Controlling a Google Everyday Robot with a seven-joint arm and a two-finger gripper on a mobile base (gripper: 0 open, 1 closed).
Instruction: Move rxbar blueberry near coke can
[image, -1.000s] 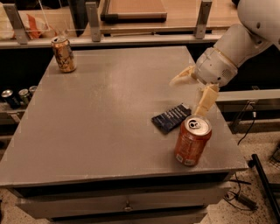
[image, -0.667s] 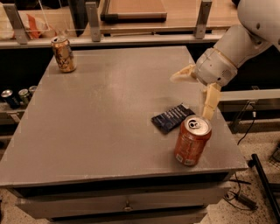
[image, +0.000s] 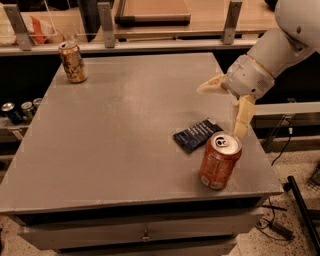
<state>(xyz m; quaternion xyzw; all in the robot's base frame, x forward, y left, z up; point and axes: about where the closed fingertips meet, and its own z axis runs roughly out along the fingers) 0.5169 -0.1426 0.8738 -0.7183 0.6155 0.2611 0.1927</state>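
The rxbar blueberry (image: 197, 135), a flat dark navy wrapper, lies on the grey table (image: 125, 135) near the right front. The coke can (image: 219, 160), orange-red with a silver top, stands upright just right of it and nearer the front, almost touching. My gripper (image: 223, 107) hangs above the table's right edge, behind and right of the bar. It is open and empty, with one pale finger pointing left and the other pointing down toward the can.
A gold-brown patterned can (image: 73, 62) stands at the table's far left corner. Several cans (image: 17, 110) sit on a lower shelf at the left. A rail with posts (image: 106, 25) runs behind the table. Cables lie on the floor at right.
The gripper has shifted slightly to the right, away from the bar. The bar and both cans have not moved.
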